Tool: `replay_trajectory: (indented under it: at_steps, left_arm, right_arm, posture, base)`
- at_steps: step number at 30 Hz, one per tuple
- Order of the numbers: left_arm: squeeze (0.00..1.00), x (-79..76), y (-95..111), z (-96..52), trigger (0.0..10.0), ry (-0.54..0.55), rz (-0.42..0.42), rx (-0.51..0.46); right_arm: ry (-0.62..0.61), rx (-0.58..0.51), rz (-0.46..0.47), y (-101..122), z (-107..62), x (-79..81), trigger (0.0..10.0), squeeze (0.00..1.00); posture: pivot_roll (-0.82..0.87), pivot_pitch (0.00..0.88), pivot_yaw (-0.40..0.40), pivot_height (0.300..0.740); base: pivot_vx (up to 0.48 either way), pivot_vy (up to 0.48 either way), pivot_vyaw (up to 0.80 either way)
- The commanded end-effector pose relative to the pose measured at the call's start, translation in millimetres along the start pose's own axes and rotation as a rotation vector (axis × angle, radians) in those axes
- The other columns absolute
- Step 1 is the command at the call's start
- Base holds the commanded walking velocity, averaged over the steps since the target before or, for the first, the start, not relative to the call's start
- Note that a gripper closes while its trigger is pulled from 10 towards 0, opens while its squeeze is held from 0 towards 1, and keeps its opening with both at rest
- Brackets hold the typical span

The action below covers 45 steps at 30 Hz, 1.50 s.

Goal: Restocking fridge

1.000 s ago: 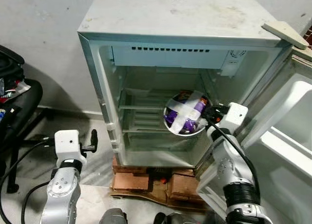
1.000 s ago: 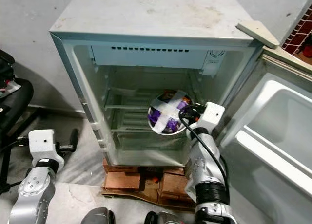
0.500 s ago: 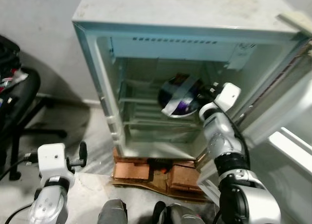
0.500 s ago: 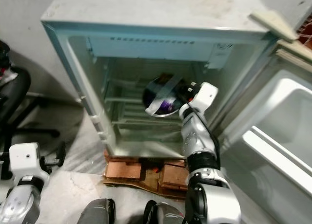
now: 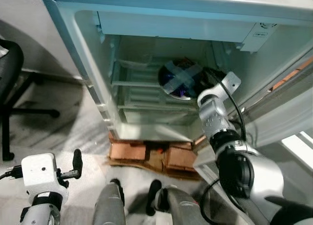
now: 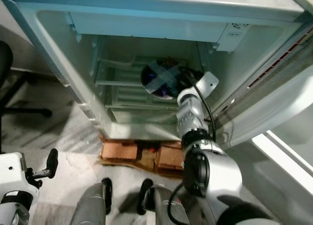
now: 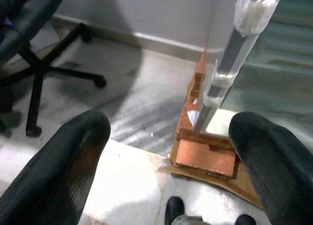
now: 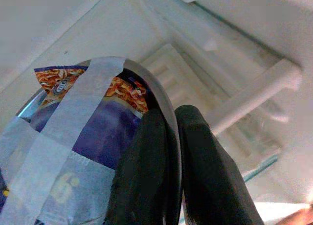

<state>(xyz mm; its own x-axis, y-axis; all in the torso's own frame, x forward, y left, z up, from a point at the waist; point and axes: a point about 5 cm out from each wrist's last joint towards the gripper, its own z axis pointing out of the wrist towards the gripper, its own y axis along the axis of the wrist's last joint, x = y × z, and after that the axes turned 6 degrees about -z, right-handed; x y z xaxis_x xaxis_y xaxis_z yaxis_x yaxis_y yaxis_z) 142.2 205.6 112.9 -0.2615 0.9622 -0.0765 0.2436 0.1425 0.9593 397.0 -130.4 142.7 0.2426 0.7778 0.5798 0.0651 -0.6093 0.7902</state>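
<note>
Fridge (image 5: 88, 63) on bricks (image 5: 146, 154) stands open; right tool (image 8: 168, 137) pinches taped bowl's (image 5: 180, 78) rim inside, left tool (image 7: 171, 151) spread empty.

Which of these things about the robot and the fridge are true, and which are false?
1. The right claw pinches the rim of a bowl. True.
2. The bowl has tape crossed over its top. True.
3. The fridge door is closed. False: it is open, and the bowl is inside.
4. The left claw holds a bottle. False: it is open and holds nothing.
5. The fridge stands on bricks. True.
</note>
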Motion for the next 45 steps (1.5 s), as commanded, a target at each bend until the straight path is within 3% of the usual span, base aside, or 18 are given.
replay_trajectory:
  at_steps: [1,4,7,13,14,20,28,31,32,33,45]
  left_arm:
    - [0.0,1.5,-3,-6.1,10.0,0.017,0.001,0.028]
    - [0.0,1.2,-2,-8.2,10.0,0.034,-0.008,0.036]
    - [0.0,0.0,-1,-7.7,10.0,0.041,-0.013,0.033]
    - [0.0,-2.6,-2,-5.4,10.0,0.051,-0.024,0.034]
    - [0.0,-3.7,-2,-4.1,10.0,0.049,-0.031,0.031]
    - [0.0,-6.1,-2,3.9,10.0,0.045,-0.036,0.023]
    - [0.0,-12.7,-2,18.9,10.0,0.028,-0.054,-0.009]
    - [0.0,-15.7,-1,23.8,10.0,0.023,-0.055,-0.017]
    - [0.0,-15.7,-1,23.8,10.0,0.023,-0.055,-0.017]
    - [0.0,-16.0,-2,26.9,10.0,0.022,-0.055,-0.019]
    - [0.0,-20.9,1,44.3,10.0,-0.003,-0.048,-0.055]
  right_arm:
    - [-0.016,0.014,0.068,-3,-0.2,0.7,10.0,1.0]
    - [0.036,-0.005,0.199,9,1.9,21.5,10.0,1.0]
    - [0.059,-0.011,0.249,13,2.5,28.7,10.0,1.0]
    - [0.102,-0.021,0.322,19,3.2,36.2,10.0,1.0]
    - [0.131,-0.024,0.37,21,3.4,38.4,10.0,1.0]
    - [0.161,-0.008,0.436,19,3.6,36.8,10.0,1.0]
    - [0.182,-0.013,0.374,18,4.5,24.5,10.0,1.0]
    - [0.197,-0.03,0.183,20,4.6,20.9,10.0,1.0]
    - [0.197,-0.03,0.183,20,4.6,20.9,10.0,1.0]
    - [0.2,-0.036,0.113,20,4.7,19.4,10.0,1.0]
    - [0.255,-0.07,-0.084,21,3.2,20.5,10.0,1.0]
  posture:
    - [0.42,0.389,-0.112,0.74]
    - [0.42,0.385,-0.125,0.74]
    - [0.42,0.38,-0.134,0.74]
    - [0.41,0.372,-0.143,0.74]
    - [0.41,0.368,-0.146,0.74]
    - [0.39,0.35,-0.15,0.74]
    - [0.36,0.312,-0.158,0.74]
    - [0.36,0.292,-0.157,0.74]
    - [0.36,0.292,-0.157,0.74]
    - [0.36,0.283,-0.156,0.74]
    - [0.34,0.233,-0.152,0.74]
  base:
    - [0.0,0.0,0.0]
    - [0.0,0.0,0.0]
    - [0.0,0.0,0.0]
    - [0.0,0.0,0.0]
    - [0.0,0.0,0.0]
    - [0.0,0.0,0.0]
    - [0.0,0.0,0.0]
    - [0.0,0.0,0.0]
    - [0.0,0.0,0.0]
    - [0.0,0.0,0.0]
    - [0.0,0.0,0.0]
